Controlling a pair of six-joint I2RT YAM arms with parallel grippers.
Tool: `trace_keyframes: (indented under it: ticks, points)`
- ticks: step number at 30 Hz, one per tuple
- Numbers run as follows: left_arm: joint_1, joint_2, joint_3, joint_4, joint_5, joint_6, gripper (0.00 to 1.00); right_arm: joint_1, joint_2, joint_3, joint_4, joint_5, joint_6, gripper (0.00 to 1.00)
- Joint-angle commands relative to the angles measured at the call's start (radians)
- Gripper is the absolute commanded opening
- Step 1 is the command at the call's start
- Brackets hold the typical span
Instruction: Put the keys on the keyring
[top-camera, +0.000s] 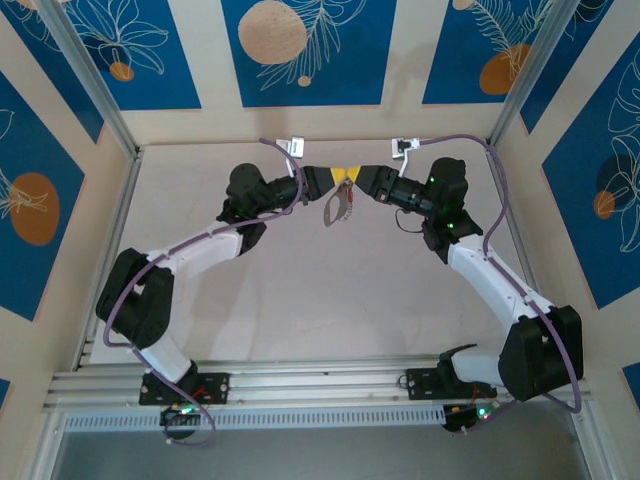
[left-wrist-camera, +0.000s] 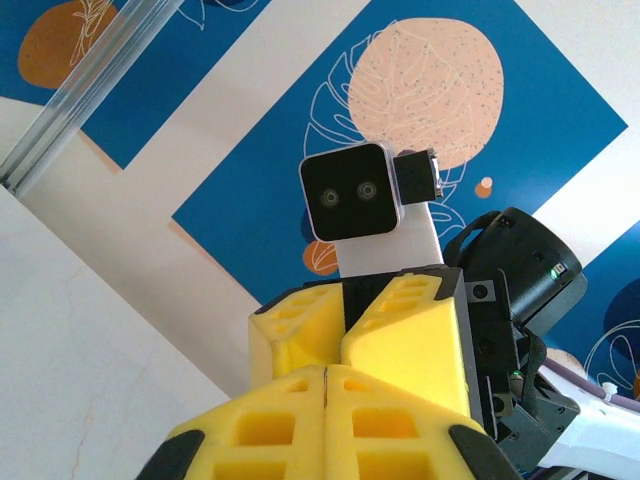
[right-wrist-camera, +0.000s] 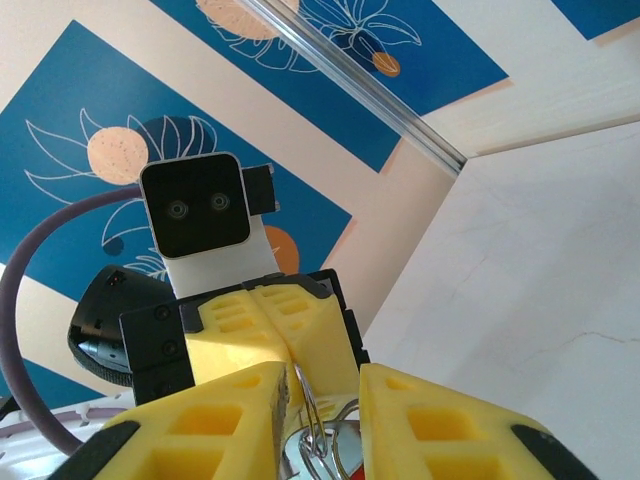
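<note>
Nearest, the right gripper (right-wrist-camera: 325, 405) has its jaws narrowly parted around the keyring (right-wrist-camera: 320, 432), contact undetermined, with the keys (right-wrist-camera: 298, 452) showing red beside it; beyond, the left gripper (right-wrist-camera: 287, 335) is pinched fully closed on the ring's upper wire, above the table (top-camera: 300, 300).

Both arms reach forward, elbows out, tips nearly meeting; left gripper (left-wrist-camera: 327, 372) is pressed closed; right gripper (right-wrist-camera: 322, 392) stands parted.

Bright, even light, faint soft shadows; close yellow fingers (right-wrist-camera: 190, 420) blur slightly in both wrist views.
</note>
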Motion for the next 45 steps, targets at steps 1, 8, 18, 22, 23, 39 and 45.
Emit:
trace_keyframes:
  ticks: [1,8,18,22,23,39,45]
  points:
    - [-0.014,-0.011,0.044,0.019,-0.015,0.026,0.0,0.009,0.001,0.004,0.014,-0.022,-0.001,0.24]
    - [-0.013,-0.01,0.044,0.019,-0.018,0.028,0.0,0.012,0.005,0.008,0.011,-0.047,0.001,0.17]
    - [-0.011,-0.014,0.062,-0.024,0.009,0.056,0.03,0.006,0.029,0.067,-0.071,-0.084,-0.056,0.0]
    - [0.011,-0.03,0.078,-0.089,0.037,0.101,0.25,-0.014,0.071,0.137,-0.141,-0.14,-0.111,0.0]
    - [0.02,-0.033,0.081,-0.106,0.043,0.111,0.28,-0.019,0.081,0.154,-0.16,-0.154,-0.129,0.0]
    - [0.166,-0.027,0.233,-0.45,0.289,0.305,0.46,-0.068,0.237,0.399,-0.466,-0.371,-0.421,0.0]
    - [0.191,0.033,0.304,-0.513,0.405,0.324,0.47,-0.081,0.281,0.477,-0.572,-0.427,-0.499,0.0]
